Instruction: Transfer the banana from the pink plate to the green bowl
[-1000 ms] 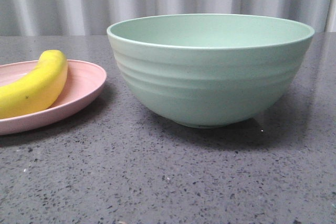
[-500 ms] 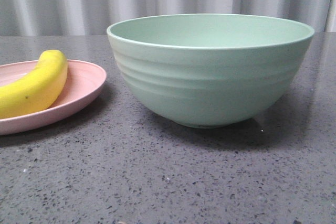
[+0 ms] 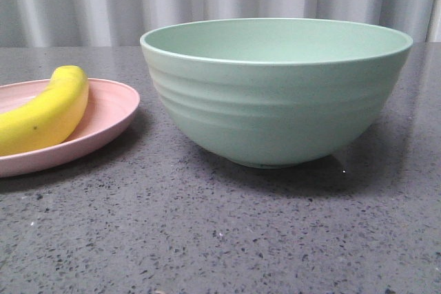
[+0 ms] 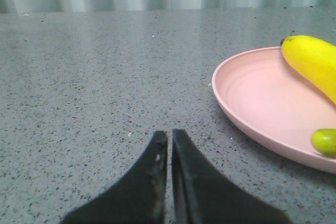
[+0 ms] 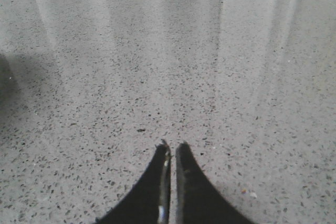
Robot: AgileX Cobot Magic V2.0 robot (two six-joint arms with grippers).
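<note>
We found no readable text, label, brand, number or sign on anything in the front or either wrist view.

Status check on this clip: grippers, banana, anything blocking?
Left gripper and right gripper shut, empty, over bare table. Banana on pink plate. Green bowl beside it; no obstruction visible.

Soft, even light; the green bowl [image 3: 275, 94] casts a shadow on the worktop [image 3: 220, 239] (pale glare streaks in the right wrist view).
</note>
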